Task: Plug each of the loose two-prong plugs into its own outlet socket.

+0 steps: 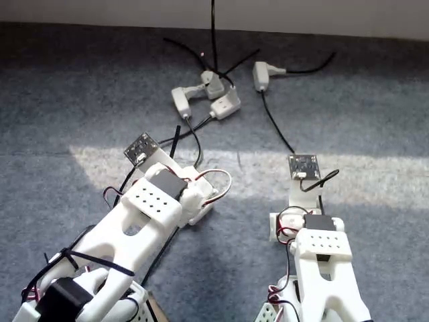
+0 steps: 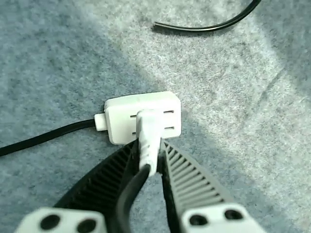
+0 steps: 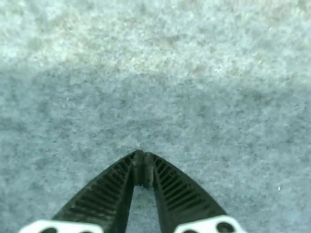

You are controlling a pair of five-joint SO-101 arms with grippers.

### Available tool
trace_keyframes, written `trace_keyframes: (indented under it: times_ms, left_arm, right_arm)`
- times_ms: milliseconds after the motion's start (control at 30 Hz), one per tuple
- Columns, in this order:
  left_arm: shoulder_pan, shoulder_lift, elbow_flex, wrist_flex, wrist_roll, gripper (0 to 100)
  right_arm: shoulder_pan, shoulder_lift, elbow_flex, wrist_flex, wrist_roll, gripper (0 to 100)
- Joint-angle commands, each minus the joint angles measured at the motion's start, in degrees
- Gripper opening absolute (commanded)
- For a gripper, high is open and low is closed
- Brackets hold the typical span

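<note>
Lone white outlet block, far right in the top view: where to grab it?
Take the white outlet block across its thick body, coming down from above with the right hand. It lies flat on the carpet with cords leaving two ends, so likely just its sides are free.

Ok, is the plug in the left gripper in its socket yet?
In, or nearly: the plug butts against the outlet block, no prongs showing, left gripper shut on it. Full depth: cannot tell.

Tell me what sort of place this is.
Likely a robotics test bench, not a home: a grey carpet-like mat covers the table, two white robot arms stand over it, and white outlet blocks and loose plugs on black cords lie about as practice pieces.
</note>
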State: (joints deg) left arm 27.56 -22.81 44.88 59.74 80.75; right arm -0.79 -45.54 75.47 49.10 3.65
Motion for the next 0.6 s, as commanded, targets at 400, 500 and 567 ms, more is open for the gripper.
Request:
trace_keyframes:
  times_ms: [400,500,567]
  left_arm:
    - [1.01,-2.07,1.01,-2.99,3.34,1]
    - [2.77,-2.15,0.92,-2.99,3.34,1]
    - [3.47,-2.15,0.84,-2.99,3.16,1]
  right_arm:
    - [0.40,-1.01,1.36,-3.03,-0.44,0.9]
    - [0.40,-1.01,1.36,-3.03,-0.44,0.9]
    - [0.40,-1.01,1.36,-3.03,-0.44,0.9]
